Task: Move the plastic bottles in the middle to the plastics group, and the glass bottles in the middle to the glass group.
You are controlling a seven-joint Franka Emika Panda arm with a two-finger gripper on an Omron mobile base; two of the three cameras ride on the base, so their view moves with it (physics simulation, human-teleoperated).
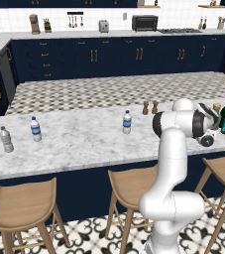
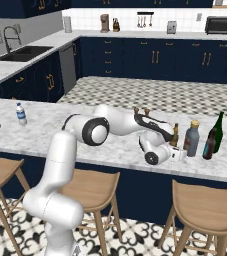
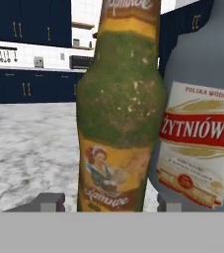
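The slim olive-brown glass bottle (image 3: 118, 113) stands upright on the marble counter, close in front of the hand camera. My gripper (image 3: 108, 202) is open, one fingertip (image 3: 49, 201) on each side of the bottle's base with a small gap. Just right of it stands the squat grey-blue glass bottle (image 3: 202, 143) with a tan cap (image 2: 195, 123). Both stand beside the glass group, a tall green wine bottle (image 2: 216, 129) and a shorter dark bottle (image 2: 209, 145). A blue-labelled plastic bottle (image 1: 127, 122) stands mid-counter. The plastics group (image 1: 35, 129) is at the far left, with the plain bottle (image 1: 6, 139).
Two small brown shakers (image 1: 150, 107) stand at the counter's far edge behind my arm. Wooden stools (image 1: 22, 203) line the near side of the counter (image 1: 79, 144). A sink (image 2: 25, 51) lies on the back-left worktop.
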